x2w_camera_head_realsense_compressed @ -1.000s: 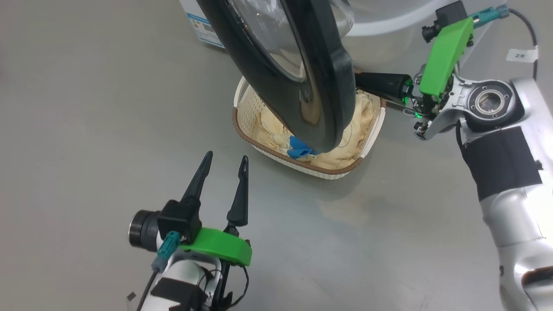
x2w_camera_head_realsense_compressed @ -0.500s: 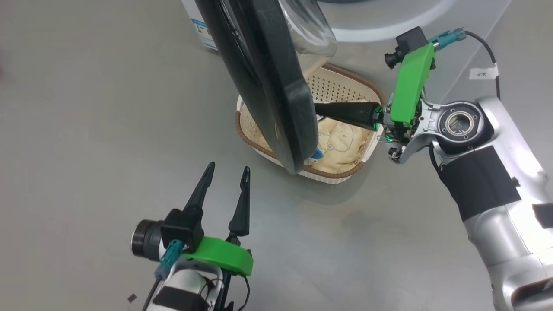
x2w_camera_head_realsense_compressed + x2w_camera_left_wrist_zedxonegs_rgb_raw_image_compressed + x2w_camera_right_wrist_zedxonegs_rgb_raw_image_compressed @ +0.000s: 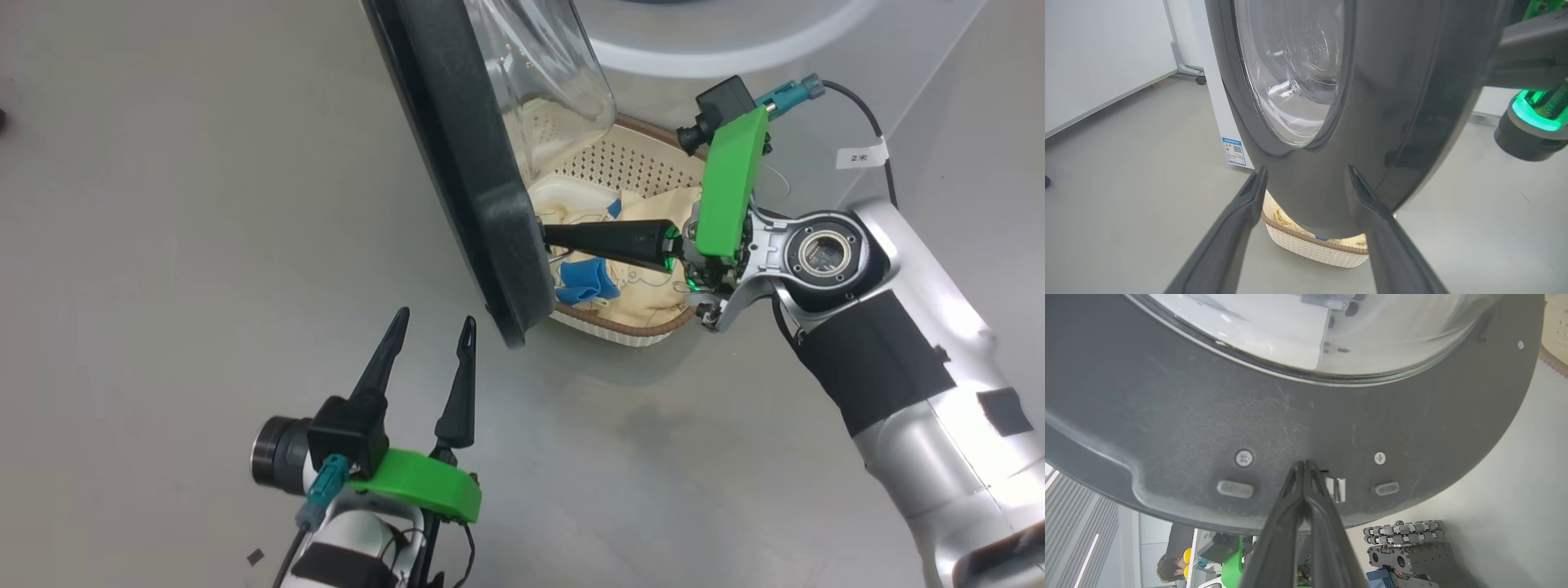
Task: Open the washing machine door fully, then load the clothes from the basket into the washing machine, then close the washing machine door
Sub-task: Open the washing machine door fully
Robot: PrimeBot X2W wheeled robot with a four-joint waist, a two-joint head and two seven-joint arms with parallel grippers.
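The washing machine door [image 3: 465, 163] stands edge-on, its black rim and clear glass bowl [image 3: 547, 82] swung out from the white washing machine [image 3: 735, 49]. My right gripper [image 3: 545, 237] is shut, its joined tips pressed against the door's inner face [image 3: 1208, 416] beside the latch [image 3: 1336, 488]. Below it sits the cream basket [image 3: 637, 333], holding pale clothes [image 3: 645, 286] with a blue patch [image 3: 584, 282]. My left gripper [image 3: 429, 322] hangs open over the floor, just outside the door's outer face [image 3: 1372, 102], holding nothing. The basket [image 3: 1310, 249] peeks out under the door.
Grey floor lies all around. A blue label sticker [image 3: 1233, 151] marks the machine's lower corner. A white wall panel [image 3: 1098, 61] stands to the far left. A wheeled base [image 3: 1404, 547] and a person's head [image 3: 1167, 567] show beneath the door.
The door has swung further open to the left with my shut right gripper against its inner face, uncovering more of the basket and clothes. The left gripper has stayed put.
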